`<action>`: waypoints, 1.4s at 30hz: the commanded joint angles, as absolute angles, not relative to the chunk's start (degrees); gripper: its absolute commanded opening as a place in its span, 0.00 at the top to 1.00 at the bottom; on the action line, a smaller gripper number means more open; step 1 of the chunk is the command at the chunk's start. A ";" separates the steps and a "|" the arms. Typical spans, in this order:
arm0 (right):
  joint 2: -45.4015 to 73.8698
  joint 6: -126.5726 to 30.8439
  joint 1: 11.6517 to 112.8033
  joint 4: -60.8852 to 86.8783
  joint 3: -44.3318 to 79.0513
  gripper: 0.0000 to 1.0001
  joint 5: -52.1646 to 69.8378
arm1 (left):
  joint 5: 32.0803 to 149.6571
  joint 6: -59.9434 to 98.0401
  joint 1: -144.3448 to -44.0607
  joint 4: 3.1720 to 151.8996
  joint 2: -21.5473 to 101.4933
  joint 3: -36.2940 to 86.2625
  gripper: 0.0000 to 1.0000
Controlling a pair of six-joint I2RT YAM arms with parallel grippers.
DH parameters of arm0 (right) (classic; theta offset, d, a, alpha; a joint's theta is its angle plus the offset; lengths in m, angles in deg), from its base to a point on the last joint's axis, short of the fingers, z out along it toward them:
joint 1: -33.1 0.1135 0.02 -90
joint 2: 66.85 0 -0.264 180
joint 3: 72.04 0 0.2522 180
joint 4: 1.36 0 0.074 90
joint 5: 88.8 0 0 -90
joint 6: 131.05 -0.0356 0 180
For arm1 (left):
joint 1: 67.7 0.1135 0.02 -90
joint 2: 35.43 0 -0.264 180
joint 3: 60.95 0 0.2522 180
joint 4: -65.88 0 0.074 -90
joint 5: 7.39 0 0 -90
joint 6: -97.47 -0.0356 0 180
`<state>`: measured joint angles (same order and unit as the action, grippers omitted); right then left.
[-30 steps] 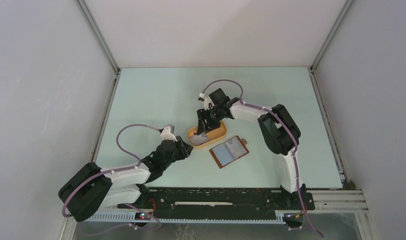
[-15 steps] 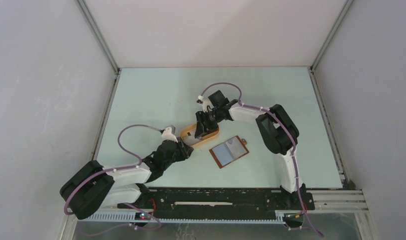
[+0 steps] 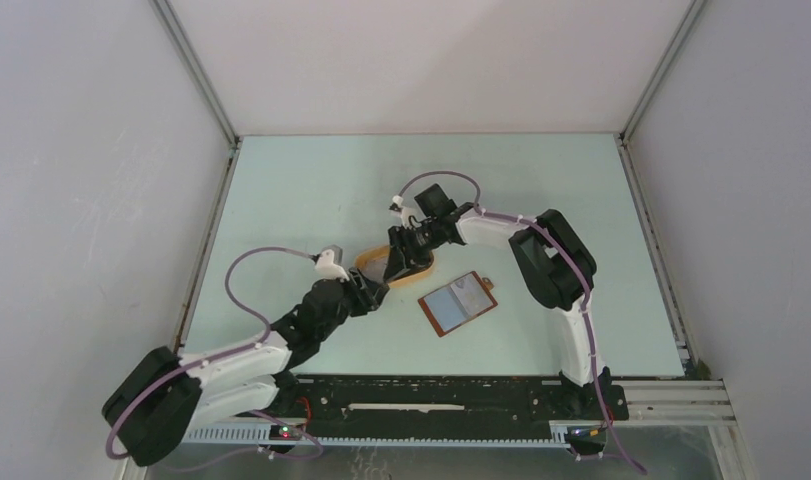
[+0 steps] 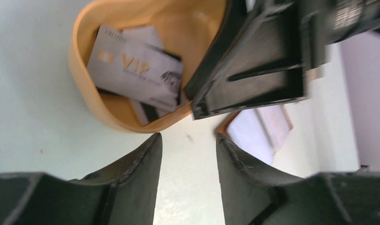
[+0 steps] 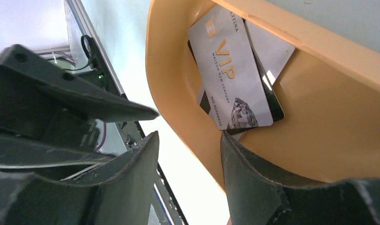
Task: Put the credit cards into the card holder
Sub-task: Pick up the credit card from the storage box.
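At card pickup: my right gripper (image 5: 189, 140) straddles tray (image 5: 171, 84) rim, clamp unclear; left gripper (image 4: 188, 139) open, empty. Next: pinch top credit card (image 4: 136, 70), carry to card holder (image 3: 459, 303).

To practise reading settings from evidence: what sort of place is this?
Probably a robotics lab test cell: walls box in the table, left arm and right arm are bolted at its edge, with a tray of credit cards and a card holder.
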<state>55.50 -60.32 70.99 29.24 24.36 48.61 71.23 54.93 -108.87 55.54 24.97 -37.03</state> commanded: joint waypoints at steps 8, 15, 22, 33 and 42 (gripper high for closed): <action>52.55 -60.82 69.20 28.44 25.11 0.41 48.42 | 66.94 48.86 -102.71 67.42 9.37 -36.04 0.32; 52.28 -60.00 68.55 29.51 25.55 0.41 46.42 | 69.18 45.08 -98.82 65.46 17.78 -31.66 0.34; 52.72 -59.68 67.58 30.15 26.67 0.41 45.28 | 69.96 43.94 -97.43 64.39 25.58 -28.12 0.49; 56.37 -59.83 67.93 30.72 30.66 0.39 40.99 | 73.49 46.45 -97.41 64.06 29.13 -27.33 0.66; 58.37 -58.89 69.36 32.30 31.52 0.38 37.31 | 75.93 49.43 -97.41 64.28 26.42 -28.53 0.77</action>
<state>56.96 -60.23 68.52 30.97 29.67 39.41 73.94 47.57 -97.68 65.71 28.57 -29.86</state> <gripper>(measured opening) 0.619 0.254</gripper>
